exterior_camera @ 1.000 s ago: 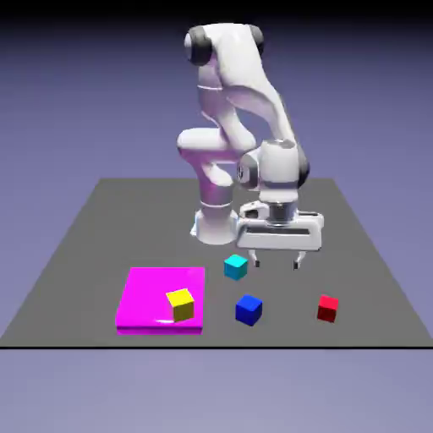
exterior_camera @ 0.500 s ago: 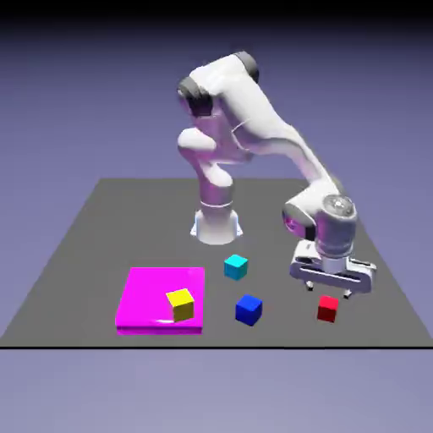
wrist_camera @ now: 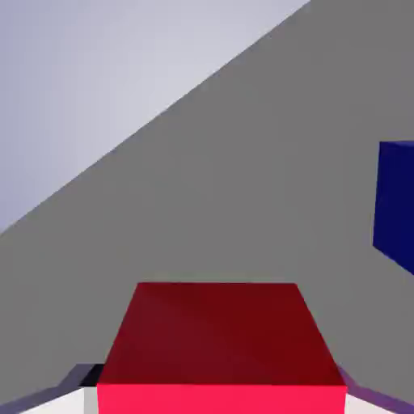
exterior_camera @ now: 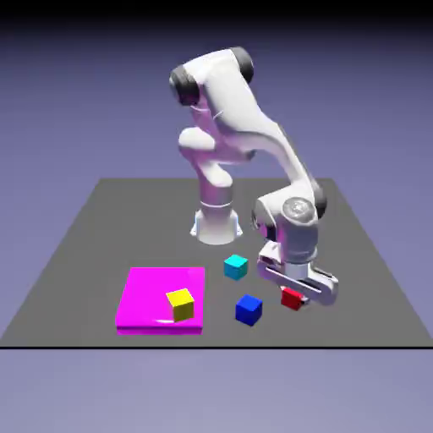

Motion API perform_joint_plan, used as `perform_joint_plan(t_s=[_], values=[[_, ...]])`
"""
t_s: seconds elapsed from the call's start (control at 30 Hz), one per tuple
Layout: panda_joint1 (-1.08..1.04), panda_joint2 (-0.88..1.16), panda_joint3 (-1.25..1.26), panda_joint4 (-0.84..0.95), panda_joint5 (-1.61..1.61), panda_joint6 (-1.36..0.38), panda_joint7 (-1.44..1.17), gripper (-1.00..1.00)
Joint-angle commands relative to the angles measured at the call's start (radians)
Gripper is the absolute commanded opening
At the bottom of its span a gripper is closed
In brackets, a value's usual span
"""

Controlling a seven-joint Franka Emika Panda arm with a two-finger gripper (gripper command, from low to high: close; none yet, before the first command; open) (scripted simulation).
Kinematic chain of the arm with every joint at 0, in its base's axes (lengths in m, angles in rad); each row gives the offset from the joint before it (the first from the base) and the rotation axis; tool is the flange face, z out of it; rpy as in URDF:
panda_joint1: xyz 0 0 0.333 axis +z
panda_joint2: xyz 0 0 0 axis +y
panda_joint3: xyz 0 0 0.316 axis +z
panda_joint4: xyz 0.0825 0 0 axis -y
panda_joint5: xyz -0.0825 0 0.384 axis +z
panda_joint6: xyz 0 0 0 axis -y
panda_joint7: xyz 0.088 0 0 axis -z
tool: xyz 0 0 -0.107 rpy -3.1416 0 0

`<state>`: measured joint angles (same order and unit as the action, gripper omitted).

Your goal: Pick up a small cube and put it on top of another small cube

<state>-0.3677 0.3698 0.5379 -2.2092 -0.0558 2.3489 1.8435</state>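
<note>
Gripper [exterior_camera: 296, 294]: clamped on red cube [exterior_camera: 292, 298], held just above the table [exterior_camera: 84, 245] near its front edge, right of centre. Blue cube [exterior_camera: 249, 309] just beside it; cyan cube [exterior_camera: 236, 267] behind.

elevated front view, close hand view

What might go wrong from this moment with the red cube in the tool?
The tool holds the red cube on a turned wrist; an off-centre release may topple it. The blue cube sits close by, and a low sweep may knock it. The cyan cube is also nearby.
</note>
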Motion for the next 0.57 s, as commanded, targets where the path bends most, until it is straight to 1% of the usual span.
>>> perform_joint_plan(t_s=[0.0, 0.23, 0.27, 0.4, 0.43, 0.47, 0.5, 0.53], values=[[-0.022, -0.034, -0.036, -0.008, 0.040, -0.011, -0.009, -1.00], [-0.161, -0.250, -0.268, -0.061, 0.302, -0.078, -0.074, -1.00], [-0.161, -0.250, -0.268, -0.061, 0.302, -0.078, -0.074, -1.00], [-0.136, -0.120, -0.266, -0.103, 0.299, 0.096, -0.077, -1.00], [-0.136, -0.120, -0.266, -0.104, 0.299, 0.097, -0.077, -1.00], [-0.136, -0.120, -0.266, -0.104, 0.299, 0.097, -0.077, 1.00], [-0.136, -0.120, -0.266, -0.104, 0.299, 0.097, -0.077, 1.00], [-0.142, -0.152, -0.267, -0.093, 0.300, 0.054, -0.076, 1.00]])
